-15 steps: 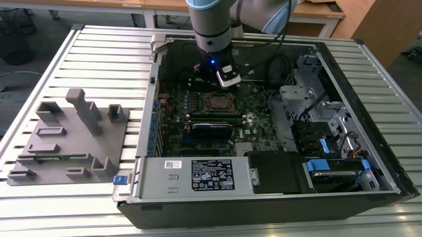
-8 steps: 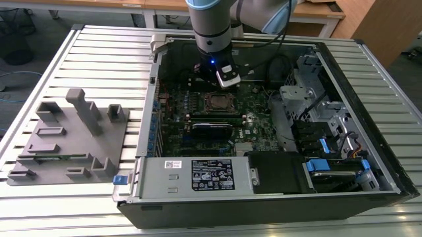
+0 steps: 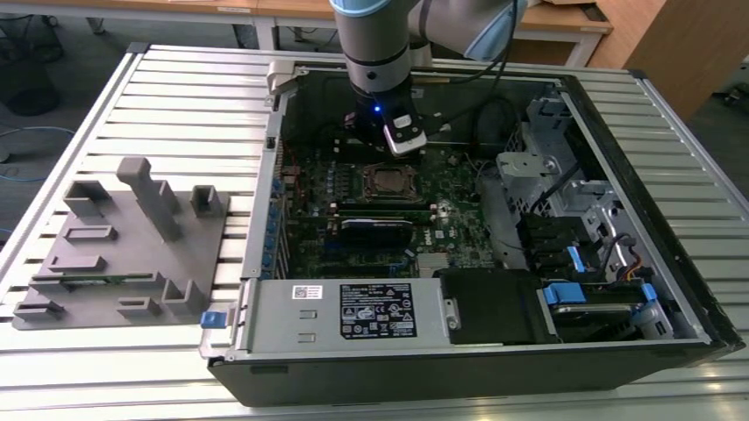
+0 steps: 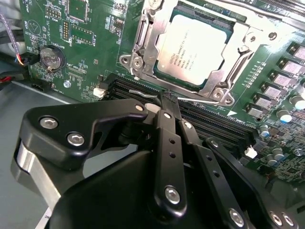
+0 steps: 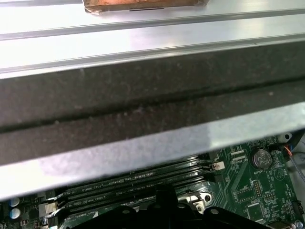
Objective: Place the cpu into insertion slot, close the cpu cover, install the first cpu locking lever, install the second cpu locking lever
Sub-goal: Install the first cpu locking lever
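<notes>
The cpu [image 4: 198, 45] lies flat in the insertion slot [image 4: 127, 60] on the green motherboard, its silver-grey top showing through the window of the cpu cover [image 4: 228, 71]. The cover lies down over the chip. A thin wire locking lever [image 4: 205, 101] runs along the socket edge closest to my gripper. My black gripper [image 4: 167, 98] is shut, its tips right at that lever wire; whether they pinch it I cannot tell. In the exterior view the gripper [image 3: 395, 145] hangs just behind the cpu [image 3: 385, 181], inside the open case. Its tip [image 5: 164, 191] also appears in the first wrist view.
Long black memory slots [image 4: 209, 121] lie between the gripper and the socket. A coin battery [image 4: 51, 57] sits on the board. The case wall [image 5: 143, 95] stands close by. A power supply [image 3: 351, 311], a drive cage [image 3: 574, 219] and a grey fixture [image 3: 117, 246] surround the work area.
</notes>
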